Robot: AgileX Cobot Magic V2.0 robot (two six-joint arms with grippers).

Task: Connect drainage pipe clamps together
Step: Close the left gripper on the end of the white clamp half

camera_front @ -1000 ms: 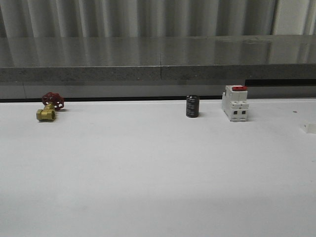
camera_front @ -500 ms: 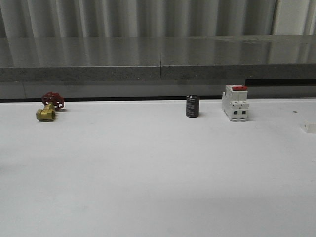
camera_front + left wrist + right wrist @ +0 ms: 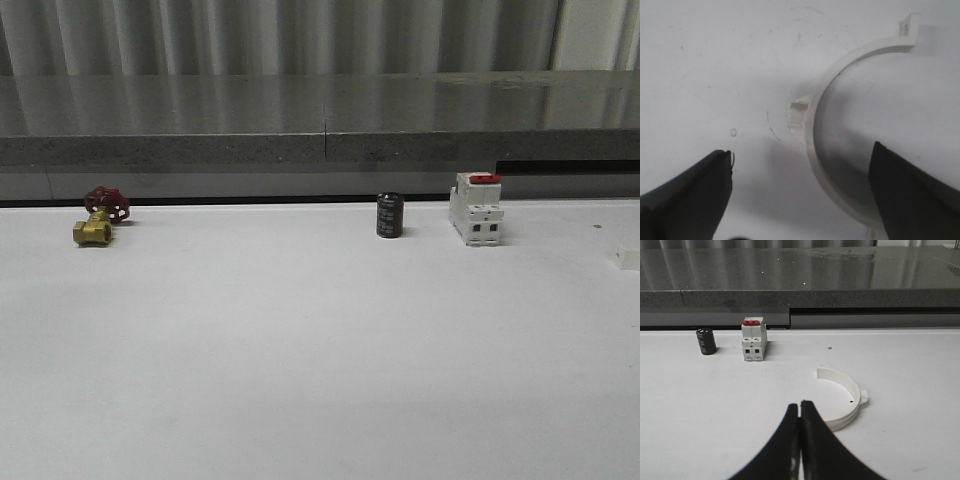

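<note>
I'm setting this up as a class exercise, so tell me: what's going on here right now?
A two-armed robot is about to join two white drainage pipe clamp halves, and neither is held yet. The left gripper is open above one clamp half lying flat on the white table. The right gripper is shut and empty, with the other clamp half on the table just beyond it. Further back stand a circuit breaker, a black capacitor and a brass valve, all untouched.
</note>
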